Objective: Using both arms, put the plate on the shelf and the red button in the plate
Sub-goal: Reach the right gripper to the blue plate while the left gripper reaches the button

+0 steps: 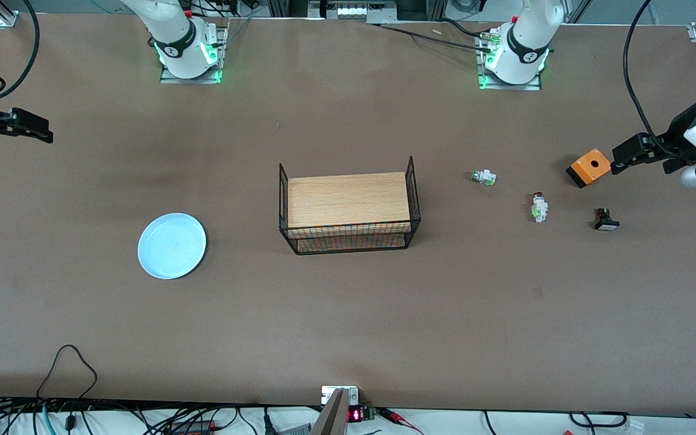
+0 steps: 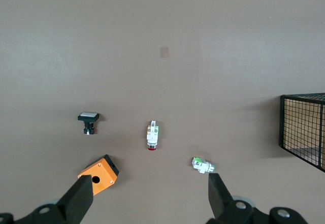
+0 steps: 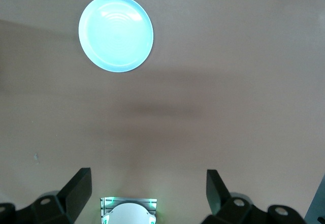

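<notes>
The pale light-blue plate [image 1: 171, 245] lies flat on the table toward the right arm's end; it also shows in the right wrist view [image 3: 116, 33]. The red button [image 1: 539, 208], a white switch body with a red cap, lies toward the left arm's end and shows in the left wrist view [image 2: 152, 135]. My left gripper [image 1: 615, 161] is open and empty, in the air beside the orange box [image 1: 588, 167]; its own view [image 2: 147, 196] shows the jaws wide apart. My right gripper [image 1: 46, 132] is open and empty, in the air at the right arm's end [image 3: 147, 188], apart from the plate.
A wooden-topped wire rack [image 1: 348, 208] stands mid-table. A green-capped white switch [image 1: 483, 177] and a black-based switch [image 1: 606, 220] lie near the red button. The orange box has a round hole on top. Cables run along the table's edge nearest the front camera.
</notes>
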